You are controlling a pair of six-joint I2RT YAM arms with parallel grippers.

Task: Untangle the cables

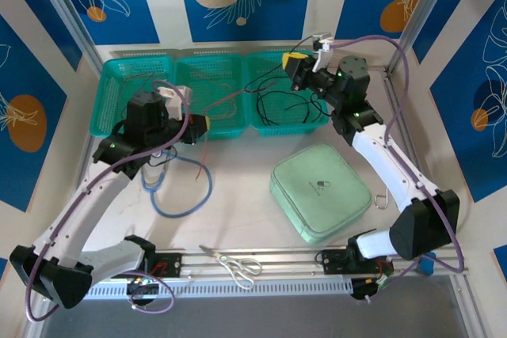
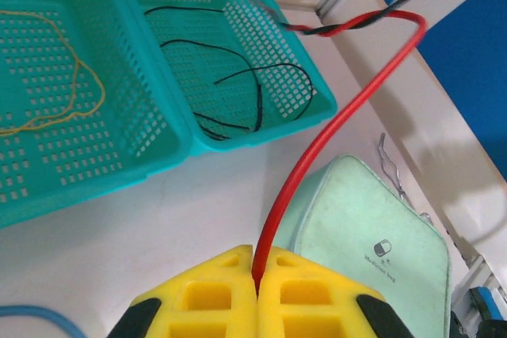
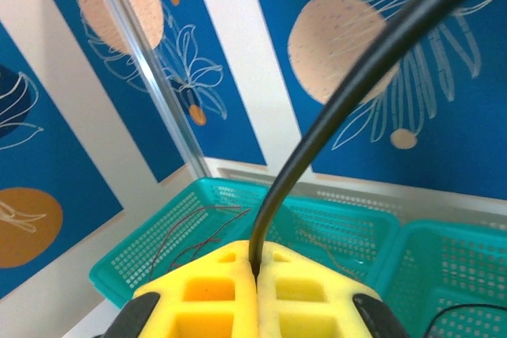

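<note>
A mint-green case (image 2: 372, 227) lies on the white table (image 2: 158, 227) just ahead and right of the left fingers (image 2: 206, 298); a bent wire hook (image 2: 388, 164) sits beyond it; the right teal basket (image 2: 293, 45) stands ahead of those fingers, the middle basket (image 2: 47, 172) ahead-left, the left basket (image 1: 103, 108) farther left; a blue-tubed stethoscope (image 1: 209, 186) loops behind them; scissors (image 1: 238, 265) lie well behind; ahead of the right fingers (image 3: 309, 298) rise an aluminium post (image 3: 150, 77) and blue leaf-patterned panels (image 3: 475, 116)
</note>
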